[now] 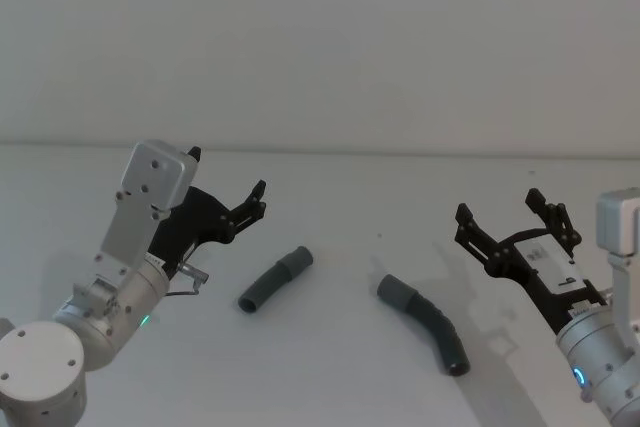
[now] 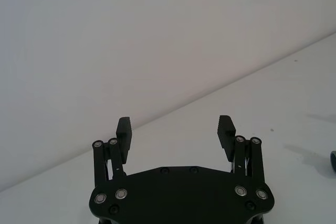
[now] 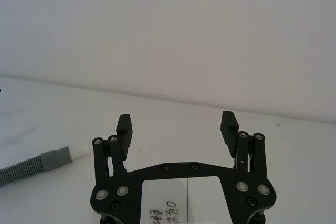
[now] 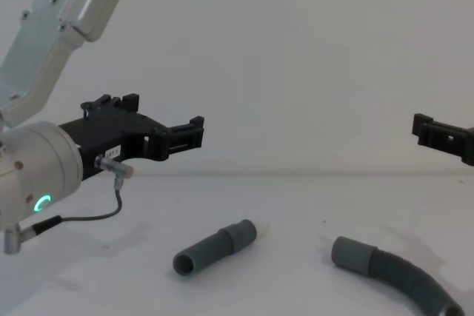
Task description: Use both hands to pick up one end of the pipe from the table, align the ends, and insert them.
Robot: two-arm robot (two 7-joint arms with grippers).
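Both my pairs of fingers are spread wide and hold nothing, and the two pipe pieces lie loose on the worktop.

The white worktop carries both pieces, and I place everything from the short straight tube, which lies flat on it near the middle. My left fingers hang apart in the air to the left of the tube, above the worktop and touching nothing. My right fingers, equally apart, hover well to the tube's right. The curved corrugated hose lies to the right of the tube, between it and my right fingers, and does not touch it. The hose's smooth cuff is its end nearer the tube. The tube's wider cuff points away from me.
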